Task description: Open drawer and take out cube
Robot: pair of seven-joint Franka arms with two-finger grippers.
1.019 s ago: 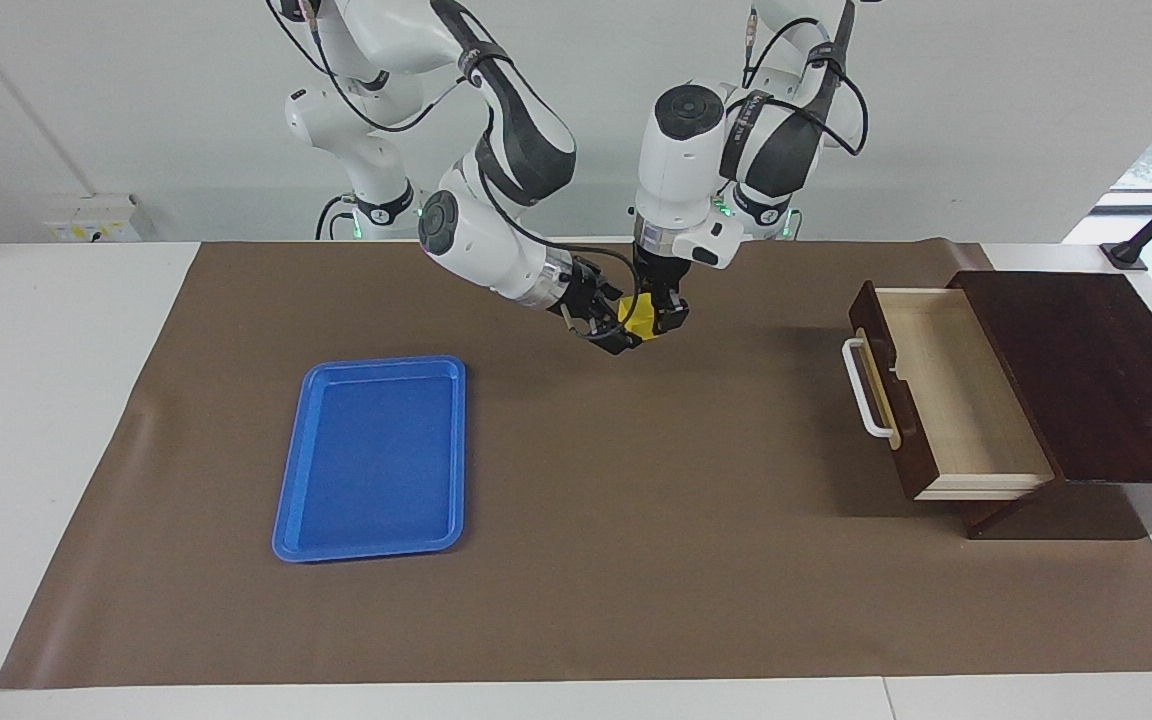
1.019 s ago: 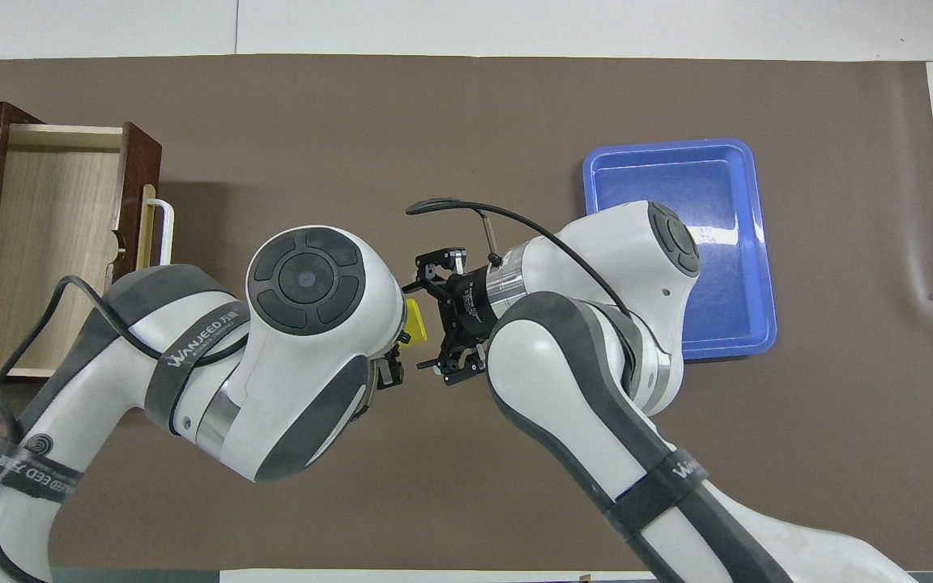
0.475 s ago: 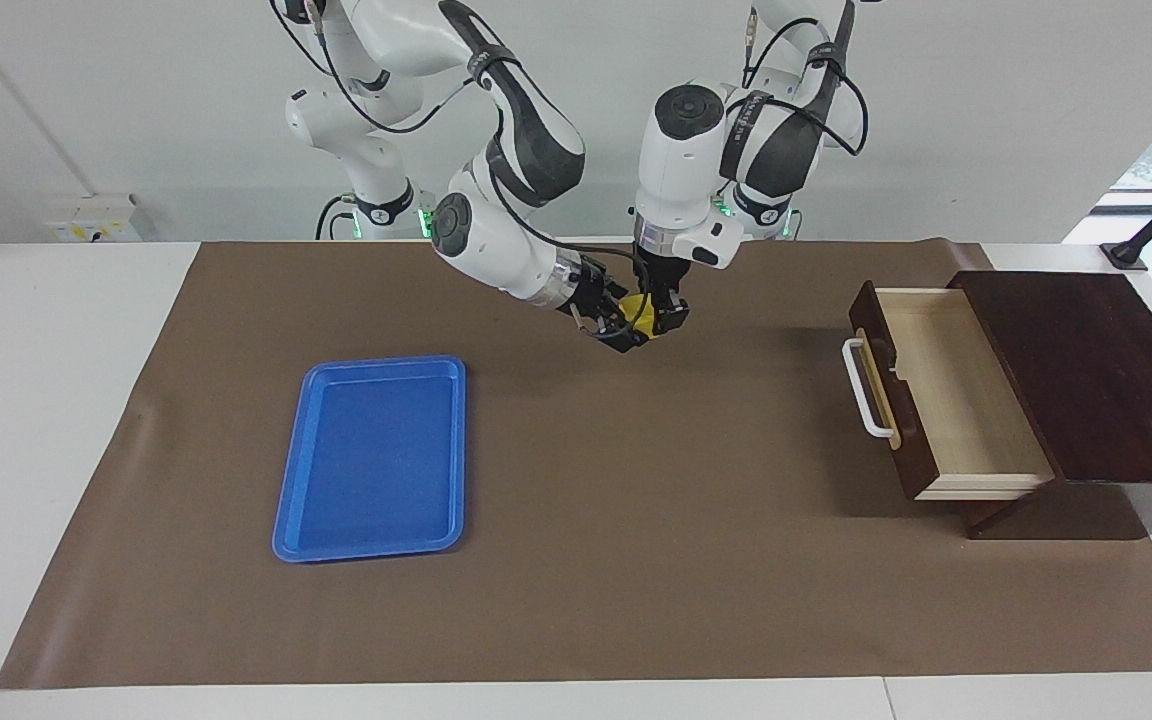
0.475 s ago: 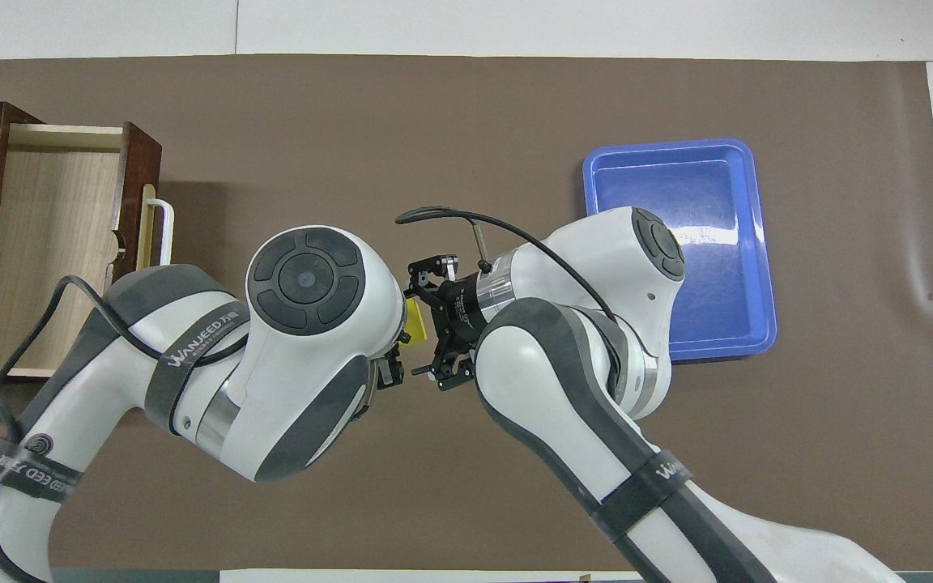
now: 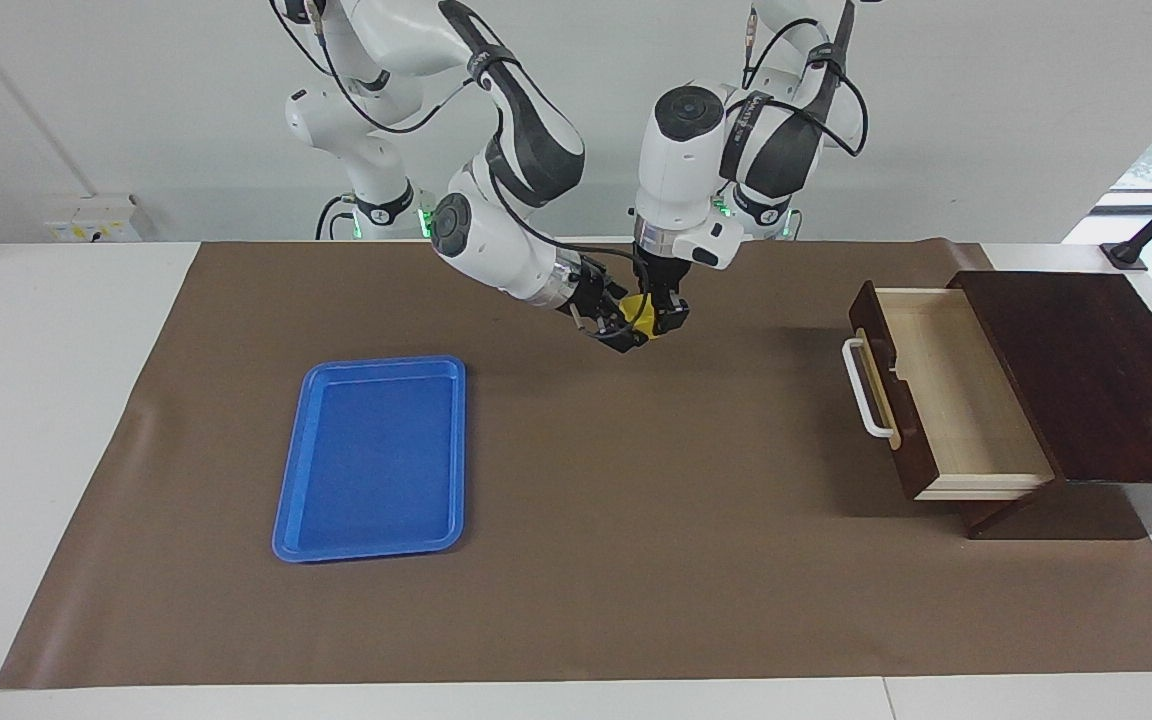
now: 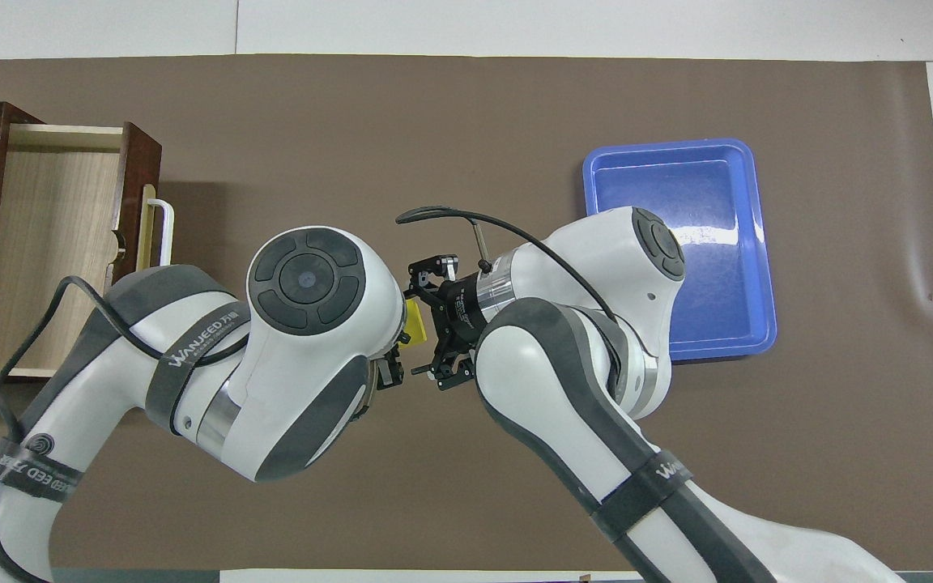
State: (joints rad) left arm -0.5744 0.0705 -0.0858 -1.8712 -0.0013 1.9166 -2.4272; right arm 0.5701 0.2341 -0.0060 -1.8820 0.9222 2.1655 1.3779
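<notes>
The small yellow cube (image 5: 640, 318) hangs in the air over the middle of the mat, held in my left gripper (image 5: 658, 320), which points straight down and is shut on it. My right gripper (image 5: 626, 334) comes in sideways from the tray's end and is open, with its fingers on either side of the cube. In the overhead view only an edge of the cube (image 6: 415, 322) shows between the two wrists. The drawer (image 5: 956, 400) of the dark brown box stands pulled open at the left arm's end of the table, and its pale interior (image 6: 53, 243) holds nothing.
A flat blue tray (image 5: 373, 457) lies on the brown mat toward the right arm's end; in the overhead view the right arm's wrist covers part of the tray (image 6: 717, 186). The drawer's white bar handle (image 5: 861, 390) juts toward the middle of the mat.
My right gripper has moved in only slightly toward the cube and still straddles it. The left gripper has held still with the cube; in the last half second almost nothing moved.
</notes>
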